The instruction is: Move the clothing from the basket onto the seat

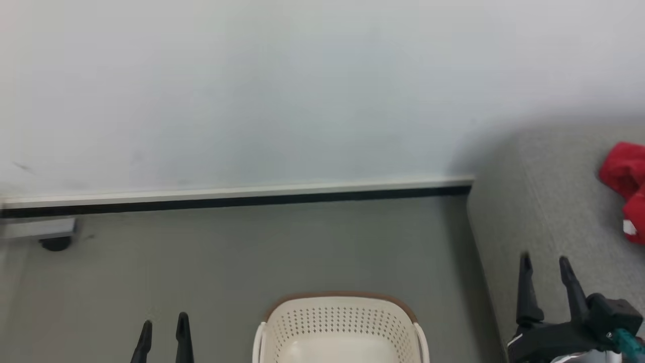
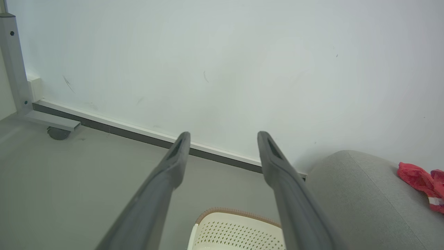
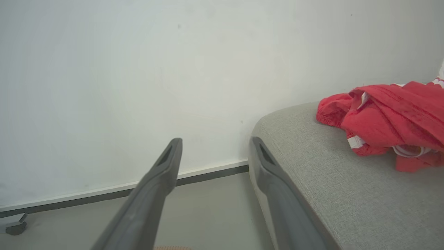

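Here both pairs of jaws stand released, the two dark fingers of each well apart and nothing between them. The left jaws point forward over the grey floor. Ahead of them the floor is open up to the dark skirting strip at the foot of the white wall. Far ahead and to their left, a small black wheel under a metal frame stands close to the wall, well apart from the fingertips.

To the right of the left jaws, and lower, is the basket, between the two pairs of jaws and touching neither. Its brown rim curves toward the wall, and what shows of its inside is pale perforated plastic. Between the basket and the seat lies a free strip of floor.

The right jaws hang over the seat, near its rounded left edge. In the right wrist view this edge runs just under the right-hand finger, while the left-hand finger is over the floor. The far corner of the seat comes close to the wall.

The clothing lies on the seat, ahead and to the right of the right jaws, well apart from their tips. It is a crumpled red heap with white trim. Between these jaws and the clothing the grey seat cloth is open.
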Controlling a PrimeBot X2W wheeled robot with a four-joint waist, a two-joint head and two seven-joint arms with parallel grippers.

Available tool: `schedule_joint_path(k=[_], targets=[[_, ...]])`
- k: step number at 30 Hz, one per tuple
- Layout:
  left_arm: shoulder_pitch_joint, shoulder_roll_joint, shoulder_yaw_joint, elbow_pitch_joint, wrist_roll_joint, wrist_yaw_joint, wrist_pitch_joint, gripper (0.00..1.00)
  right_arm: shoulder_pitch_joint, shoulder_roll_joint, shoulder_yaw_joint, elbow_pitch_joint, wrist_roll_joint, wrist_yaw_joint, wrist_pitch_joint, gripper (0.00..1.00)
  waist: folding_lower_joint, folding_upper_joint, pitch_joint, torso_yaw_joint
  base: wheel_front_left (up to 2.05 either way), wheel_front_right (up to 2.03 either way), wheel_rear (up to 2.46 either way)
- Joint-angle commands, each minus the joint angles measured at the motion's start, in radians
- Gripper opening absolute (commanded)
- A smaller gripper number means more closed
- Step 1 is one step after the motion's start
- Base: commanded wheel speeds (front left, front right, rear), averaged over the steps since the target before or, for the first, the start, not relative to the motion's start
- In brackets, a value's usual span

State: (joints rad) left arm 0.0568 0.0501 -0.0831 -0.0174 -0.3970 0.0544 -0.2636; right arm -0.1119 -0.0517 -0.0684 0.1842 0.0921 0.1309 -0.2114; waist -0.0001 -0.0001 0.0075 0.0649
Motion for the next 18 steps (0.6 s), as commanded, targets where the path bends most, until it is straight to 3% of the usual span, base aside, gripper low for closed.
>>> schedule_joint_path(k=[1,10,18], targets=[[0.015,0.001,0.015,0.008,0.014,0.003,-0.002,1.00,0.031,0.002,0.017,-0.011,0.001,0.000,-0.002,1.00,0.0001,0.0001,-0.064,0.067,0.00,0.00,0.00],[0.008,0.001,0.047,0.037,0.137,-0.019,-0.002,1.00,0.102,0.002,0.063,-0.026,-0.050,0.000,-0.008,1.00,0.0001,0.0001,-0.083,0.067,0.00,0.00,0.00],[0.006,0.008,0.053,0.088,0.197,-0.084,-0.002,1.00,0.122,0.002,0.106,-0.010,-0.104,0.000,0.007,1.00,0.0001,0.0001,-0.086,0.055,0.00,0.00,0.00]])
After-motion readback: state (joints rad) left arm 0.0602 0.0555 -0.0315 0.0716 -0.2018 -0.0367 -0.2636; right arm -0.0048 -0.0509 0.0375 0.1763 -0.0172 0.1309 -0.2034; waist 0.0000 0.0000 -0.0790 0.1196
